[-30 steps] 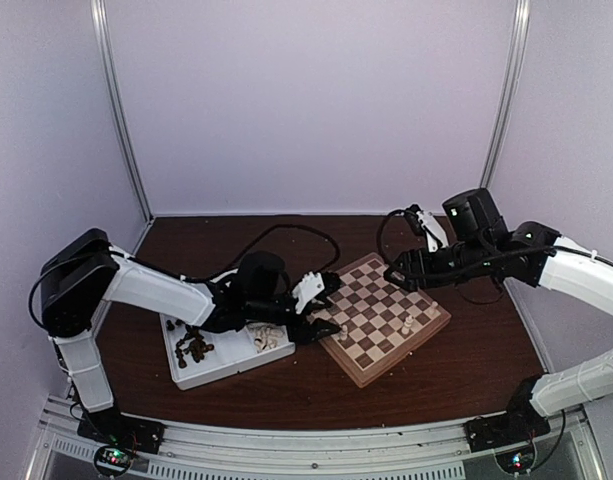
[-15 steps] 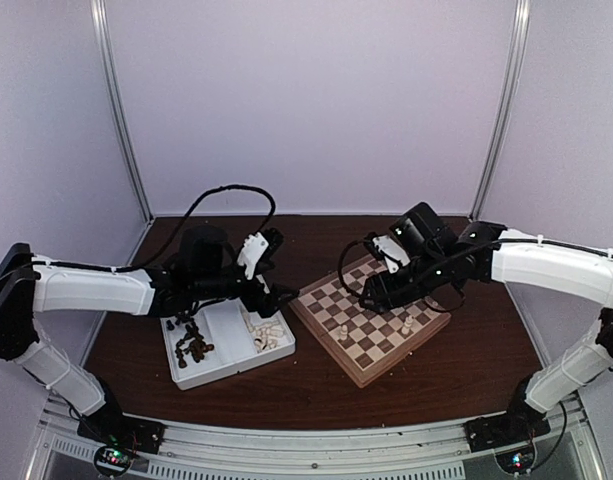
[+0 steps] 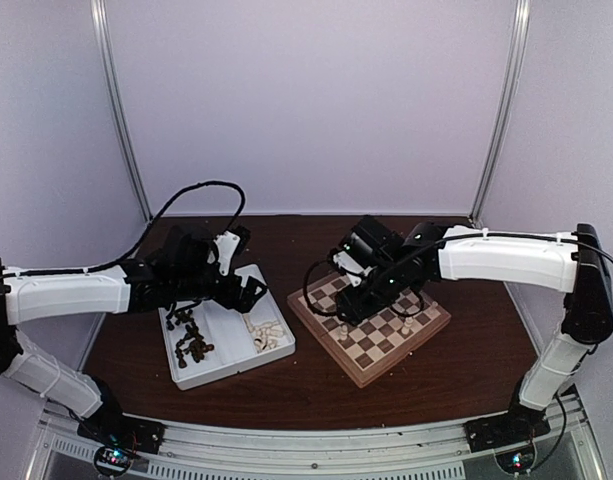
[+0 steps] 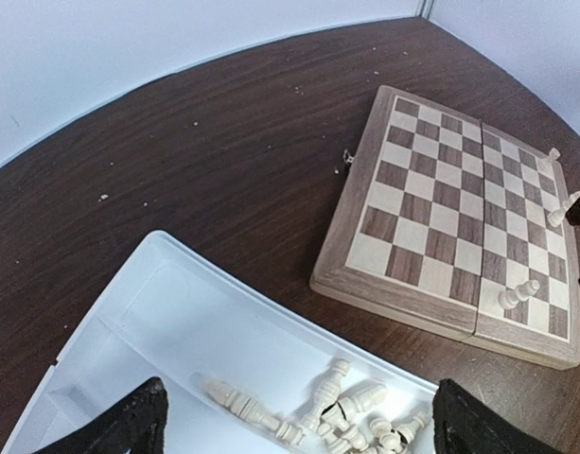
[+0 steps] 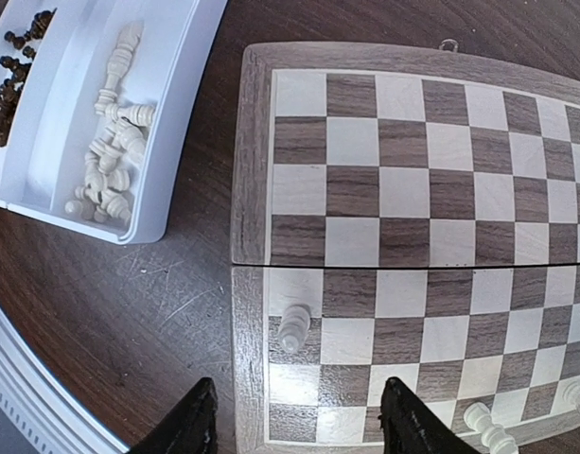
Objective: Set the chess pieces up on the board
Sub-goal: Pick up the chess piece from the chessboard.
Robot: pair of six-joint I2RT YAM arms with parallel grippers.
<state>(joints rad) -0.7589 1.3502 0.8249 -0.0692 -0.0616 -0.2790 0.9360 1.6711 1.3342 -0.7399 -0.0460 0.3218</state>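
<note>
Item 1, nearest us: white two-compartment tray [image 3: 231, 367] sat on the dark brown table [image 3: 316, 395], just left of the chessboard and apart from it. Its left compartment held a heap of dark brown chess pieces [image 3: 191, 342]. Its right compartment held loose cream-white chess pieces [image 5: 110, 151], most lying on their sides.

Item 2: wooden chessboard [image 5: 403, 189], checkered cream and dark brown with a light rim, lay cornerwise to the table edge. We counted three cream pieces upright on it: a lone cream piece [image 5: 292, 326] near the left rim, and two edge pieces [image 4: 564, 206] along the right side.

Item 3: left gripper [image 4: 299, 386] hung above the tray's cream compartment. Its jaws were spread wide and held nothing.

Item 4: right gripper [image 5: 297, 383] hung over the board's left half. Its fingers [image 5: 190, 426] were parted and empty, and the lone cream piece stood just ahead of them, untouched.

Item 5, farthest: black cable [image 3: 201, 188] looped above the left arm, with the pale wall [image 3: 306, 100] behind it.
</note>
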